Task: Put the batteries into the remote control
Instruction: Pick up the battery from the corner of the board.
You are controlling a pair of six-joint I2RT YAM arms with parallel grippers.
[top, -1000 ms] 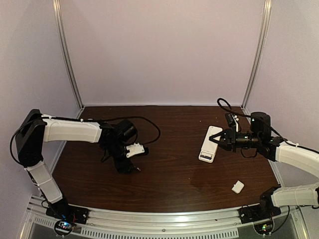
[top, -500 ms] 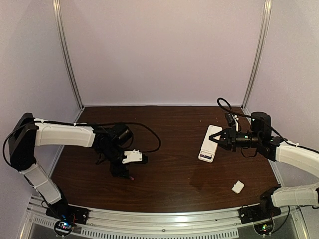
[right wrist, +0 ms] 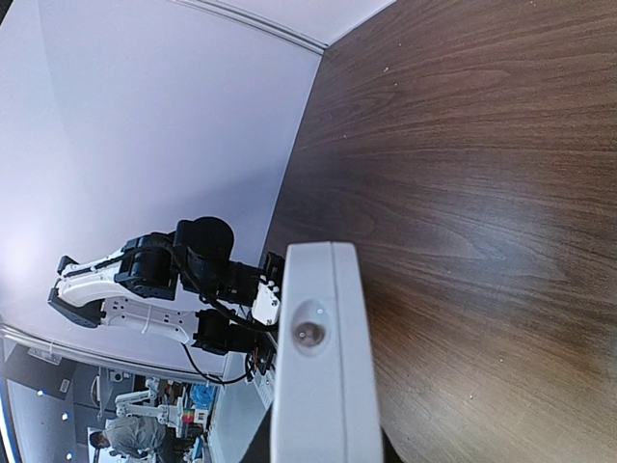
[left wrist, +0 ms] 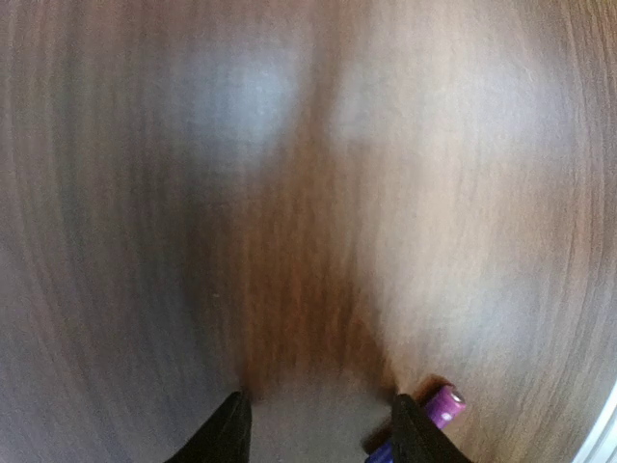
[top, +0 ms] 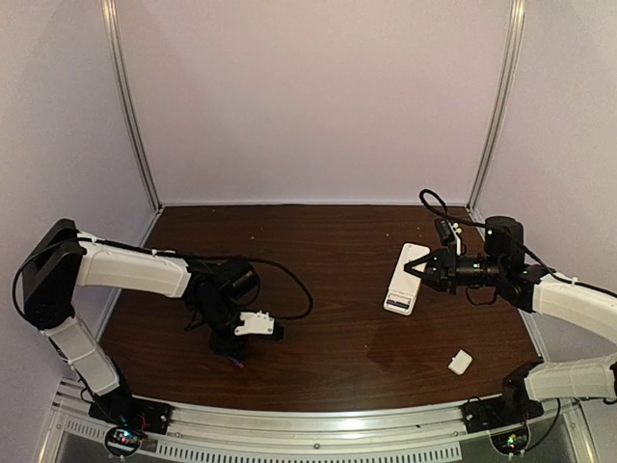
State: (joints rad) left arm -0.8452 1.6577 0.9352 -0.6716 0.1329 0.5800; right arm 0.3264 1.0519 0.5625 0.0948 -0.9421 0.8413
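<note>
My left gripper (top: 231, 353) points down at the table near its front left, jaws open with only bare wood between them (left wrist: 321, 429). One purple-blue battery (left wrist: 442, 409) lies on the table just outside the right fingertip (left wrist: 413, 432), partly hidden behind it. In the top view it is a small purple speck (top: 235, 364). A second battery is in the remote's open compartment. My right gripper (top: 422, 273) is shut on the white remote control (top: 406, 279) and holds it above the table at the right. The right wrist view shows the remote edge-on (right wrist: 323, 367).
A small white square cover piece (top: 460, 363) lies near the front right. A black cable (top: 289, 275) loops from the left arm over the table. Walls close the back and sides. The metal rail (top: 318, 434) runs along the near edge.
My left gripper has moved toward the near edge and lowered onto the table beside the battery. The right arm and the remote have not moved.
</note>
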